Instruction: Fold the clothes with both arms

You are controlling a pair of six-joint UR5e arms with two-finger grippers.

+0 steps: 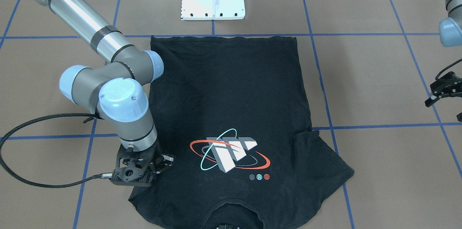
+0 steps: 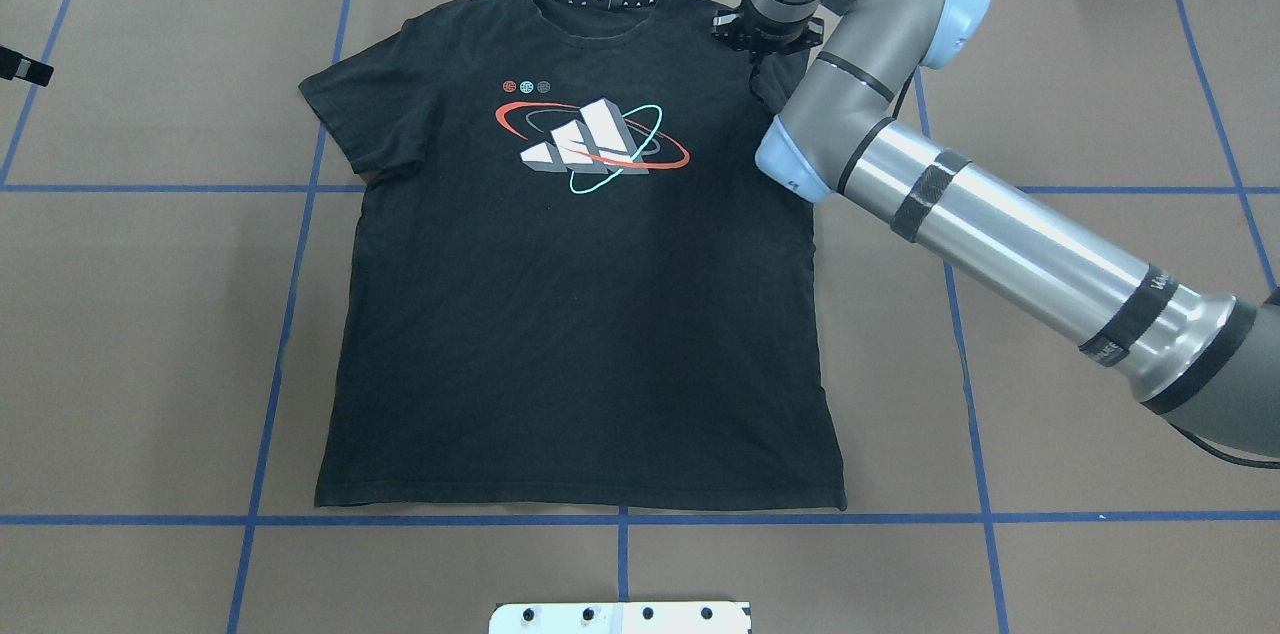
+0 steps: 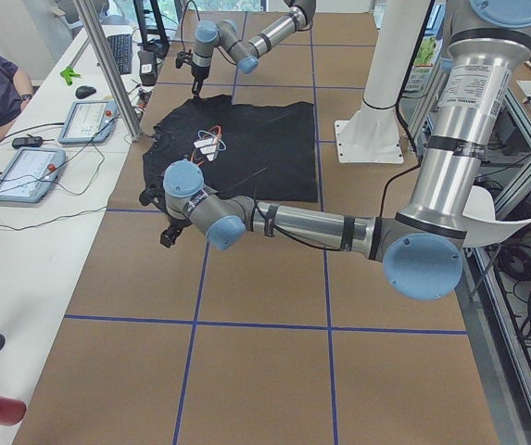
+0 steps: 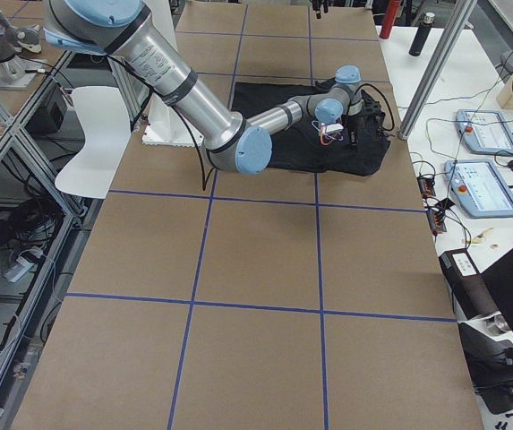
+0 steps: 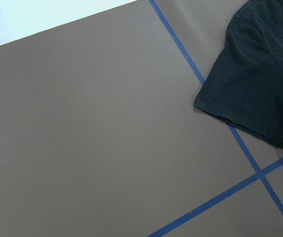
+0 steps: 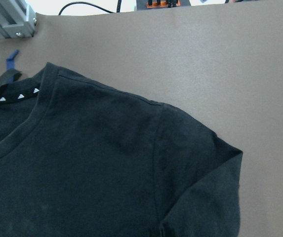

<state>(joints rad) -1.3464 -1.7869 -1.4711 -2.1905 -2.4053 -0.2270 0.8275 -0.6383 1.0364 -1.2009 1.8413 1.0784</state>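
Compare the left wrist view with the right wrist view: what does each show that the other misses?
Only the left wrist view shows blue tape lines crossing and one sleeve lying across a line. Only the right wrist view shows the white-dotted neck tag, the other sleeve, and an aluminium frame beyond the table edge. Both show the black T-shirt on the brown table.
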